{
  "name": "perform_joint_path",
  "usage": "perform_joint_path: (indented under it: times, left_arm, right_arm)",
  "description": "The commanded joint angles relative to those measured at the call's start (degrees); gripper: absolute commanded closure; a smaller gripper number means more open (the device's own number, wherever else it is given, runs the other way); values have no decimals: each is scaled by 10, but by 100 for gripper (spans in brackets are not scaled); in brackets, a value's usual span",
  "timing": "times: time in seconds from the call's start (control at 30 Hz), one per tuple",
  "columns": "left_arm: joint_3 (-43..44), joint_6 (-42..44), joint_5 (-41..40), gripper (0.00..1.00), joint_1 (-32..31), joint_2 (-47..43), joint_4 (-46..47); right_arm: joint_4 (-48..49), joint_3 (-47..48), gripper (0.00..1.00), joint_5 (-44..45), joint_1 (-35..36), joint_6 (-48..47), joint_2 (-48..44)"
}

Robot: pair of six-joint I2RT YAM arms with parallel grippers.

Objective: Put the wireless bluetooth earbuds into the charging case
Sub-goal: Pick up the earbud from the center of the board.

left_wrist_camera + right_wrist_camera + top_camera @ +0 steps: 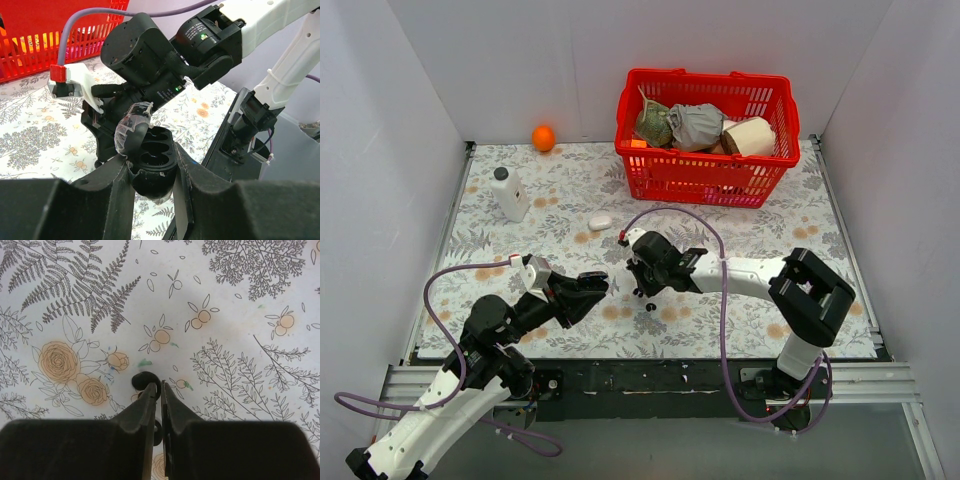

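Earbud 1 (143,380): glossy black bead lying on the floral cloth (240,315). It sits right at the tips of the right gripper (159,386), touching the tip at 11 o'clock of the slit between them. The right jaws are drawn together with only a thin slit left. Cannot tell whether the bead is actually pinched or just touched.

Earbud 2 (157,433): dark round spot seen through the same slit, farther back under the fingers, at 6 o'clock from earbud 1. It is on the cloth and not gripped.

Charging case (152,162): black, with its clear lid (131,129) hinged up and open. 2 sockets are visible and both are bare. The case is clamped between the 2 fingers of the left gripper (150,176), which press on its sides and hold it off the cloth.

Top view: the left gripper with the case is at 9 o'clock of the right gripper. The 2 are near each other but apart, tips facing.

Surroundings, top view, taken from the right gripper:
- white pebble-shaped object (600,222) at 11 o'clock, near
- white bottle (510,193), upright, at 10 o'clock, farther off
- orange ball (543,138) at 11 o'clock, at the far edge of the cloth
- red basket (705,182) at 1 o'clock, holding bundled items
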Motion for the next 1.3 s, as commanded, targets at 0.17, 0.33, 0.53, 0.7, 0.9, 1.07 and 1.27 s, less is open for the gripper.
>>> perform_joint_path:
  times: [0.17, 0.33, 0.53, 0.7, 0.9, 1.07, 1.27]
  left_arm:
    - [18, 5, 0, 100, 2, 0, -2]
    - [18, 4, 0, 100, 2, 0, -3]
    - [18, 4, 0, 100, 2, 3, -2]
    - [18, 4, 0, 100, 2, 4, -2]
    - [18, 4, 1, 100, 2, 5, -3]
    - [18, 4, 1, 100, 2, 7, -2]
    - [18, 4, 5, 100, 2, 11, 0]
  right_arm:
    - [2, -1, 66, 3, -2, -3, -9]
    - [13, -10, 63, 6, -12, 4, -22]
    - [7, -10, 63, 0, -36, -14, -25]
    - [5, -8, 62, -17, -41, -25, -16]
    - [13, -10, 62, -37, -40, -23, -6]
    - [17, -13, 60, -54, -40, -22, -9]
    - [14, -15, 58, -59, -37, -23, -1]
